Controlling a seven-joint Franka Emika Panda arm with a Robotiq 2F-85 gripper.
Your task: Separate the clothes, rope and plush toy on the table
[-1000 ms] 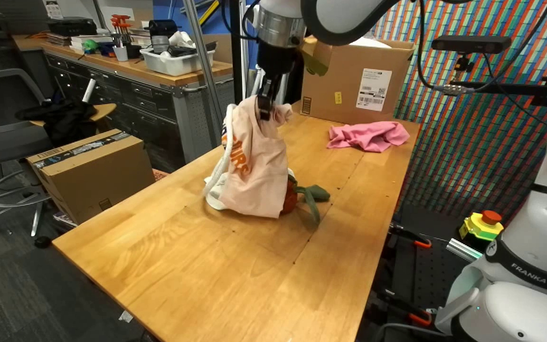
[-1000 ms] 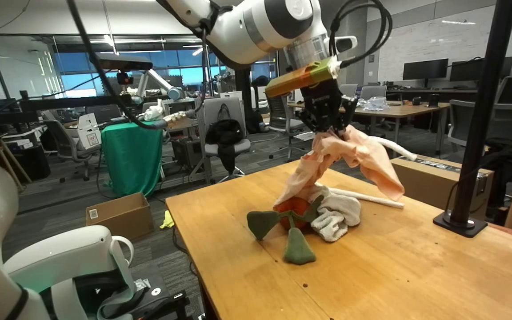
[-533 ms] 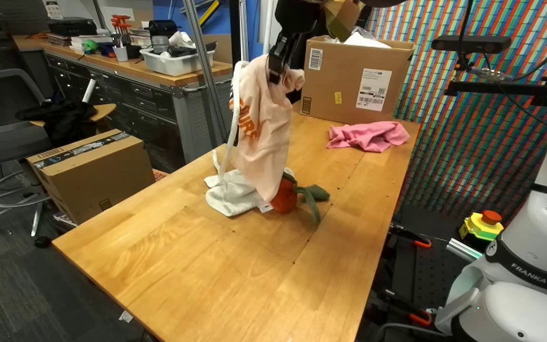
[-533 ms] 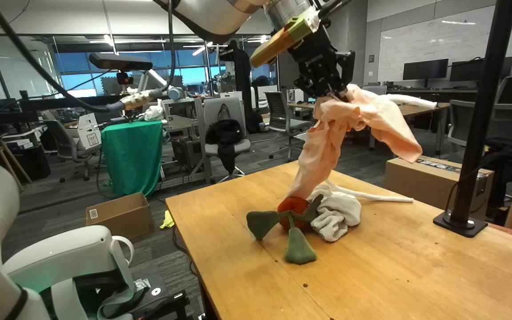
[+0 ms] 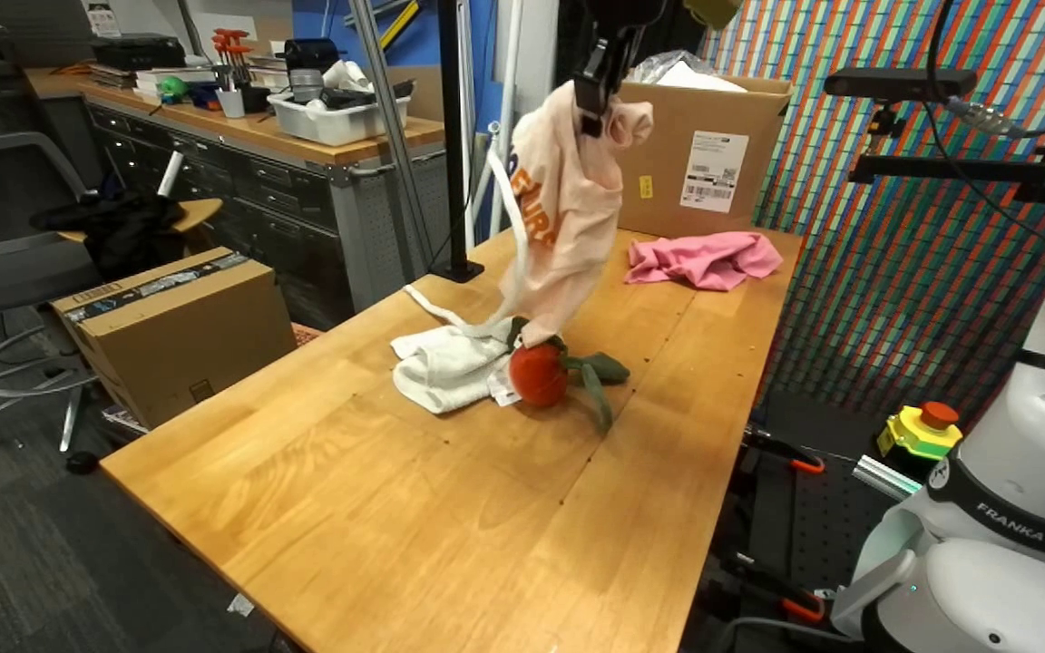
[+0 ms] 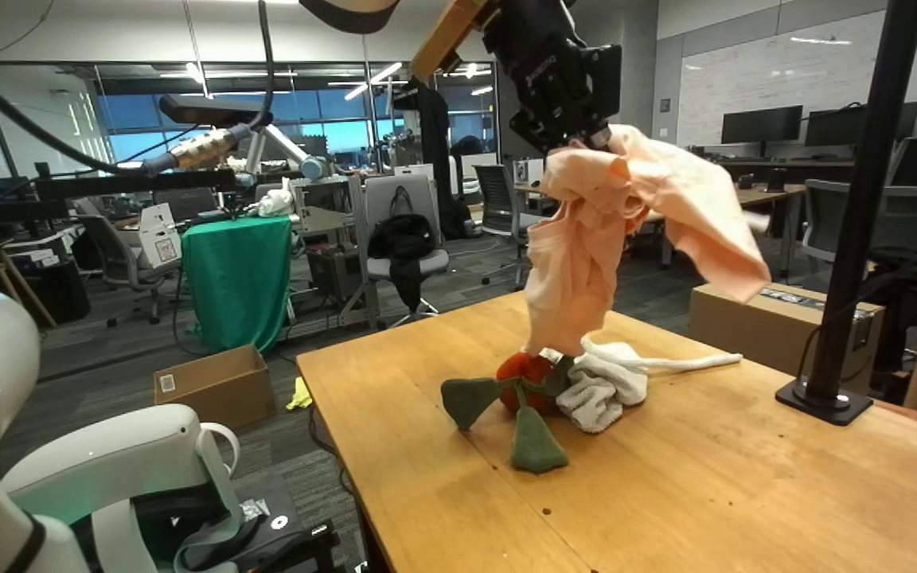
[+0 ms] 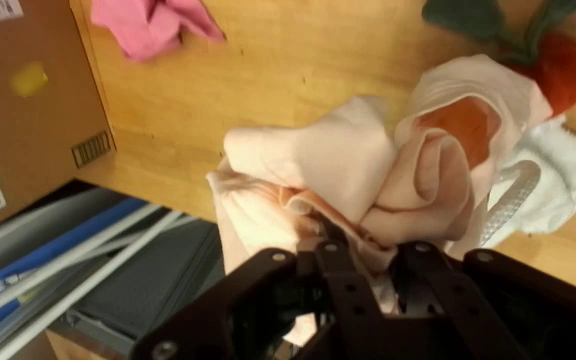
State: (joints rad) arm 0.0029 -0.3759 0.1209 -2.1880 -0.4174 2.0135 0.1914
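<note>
Can count three cloths (pink cloth [image 5: 704, 260], peach cloth [image 5: 568, 218], white cloth [image 5: 445, 370]), one rope [image 5: 521, 238], one toy [image 5: 539, 374], one claw [image 5: 591, 125]. Keeps the peach cloth pinched in the claw, higher above the bench [image 5: 450, 526] than a second ago, nearer the pink cloth, baring more of the toy. Can see orange letters on the creased peach cloth. Can find the toy, red, round, green-leaved, on the bench just beside the white cloth; can trace the thick rope from bench up beside the peach cloth.
</note>
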